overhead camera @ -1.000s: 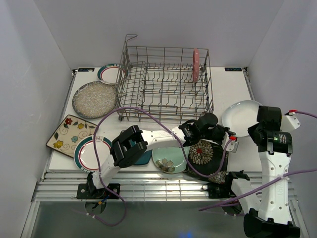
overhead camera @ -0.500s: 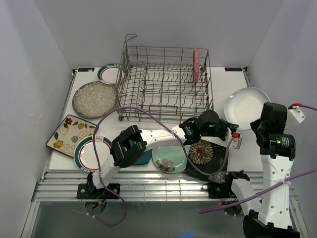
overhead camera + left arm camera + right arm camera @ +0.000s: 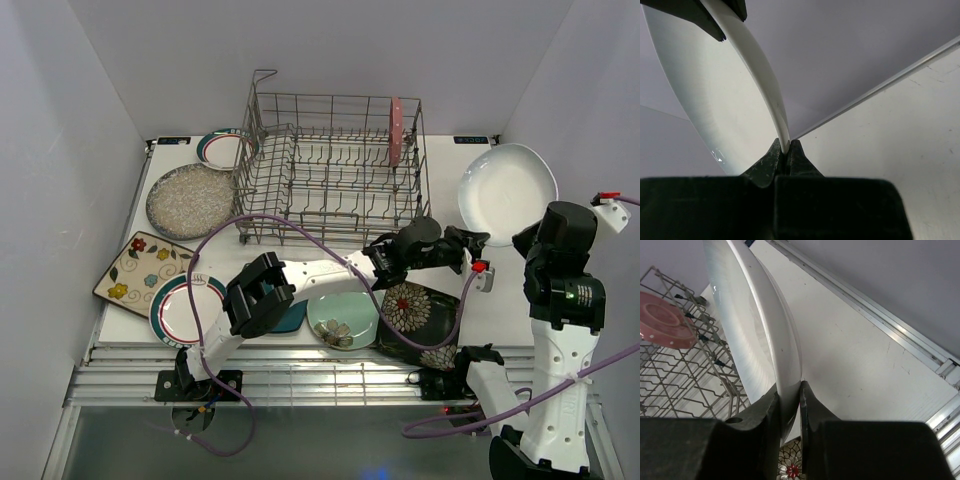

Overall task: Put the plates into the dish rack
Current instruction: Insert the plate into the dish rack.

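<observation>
The white oval plate (image 3: 508, 192) is now raised off the table (image 3: 447, 205) near its right edge and tipped partway up; a second ago it was held lower and flatter. Its thin rim is pinched by the left hand (image 3: 474, 239) and the right hand (image 3: 533, 244) alike. A carry to the dish rack (image 3: 330, 175), a grey wire grid at the far edge, is judged to be next. There the pink scalloped plate (image 3: 397, 130) is stood between tines. The white glaze is smooth and glossy.
</observation>
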You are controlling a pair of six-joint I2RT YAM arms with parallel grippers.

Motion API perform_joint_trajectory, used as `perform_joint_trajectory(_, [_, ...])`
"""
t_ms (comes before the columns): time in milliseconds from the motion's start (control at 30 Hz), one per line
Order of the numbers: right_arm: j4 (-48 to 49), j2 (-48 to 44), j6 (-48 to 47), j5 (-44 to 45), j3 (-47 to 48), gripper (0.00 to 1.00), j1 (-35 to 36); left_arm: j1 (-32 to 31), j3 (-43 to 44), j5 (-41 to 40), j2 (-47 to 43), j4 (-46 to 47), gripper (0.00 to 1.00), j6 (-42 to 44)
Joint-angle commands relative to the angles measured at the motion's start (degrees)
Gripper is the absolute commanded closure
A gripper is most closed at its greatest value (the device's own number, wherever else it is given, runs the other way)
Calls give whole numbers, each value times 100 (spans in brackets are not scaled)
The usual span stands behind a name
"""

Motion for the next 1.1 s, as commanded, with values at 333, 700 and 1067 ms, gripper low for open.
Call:
perform_joint_trajectory(333, [1907,12,-788,-2276,965,92,70,226,-103,-1098,-274,1670,100,-121])
perform_joint_trajectory(700, [1943,513,-753,-2761,1378,92,79,402,-349,-1274,-521,1898,100,-341])
perform_joint_trajectory(1067, [2004,1120,-815,-2613,1879,92,491,605,-410,-1283,-582,2004,100,-569])
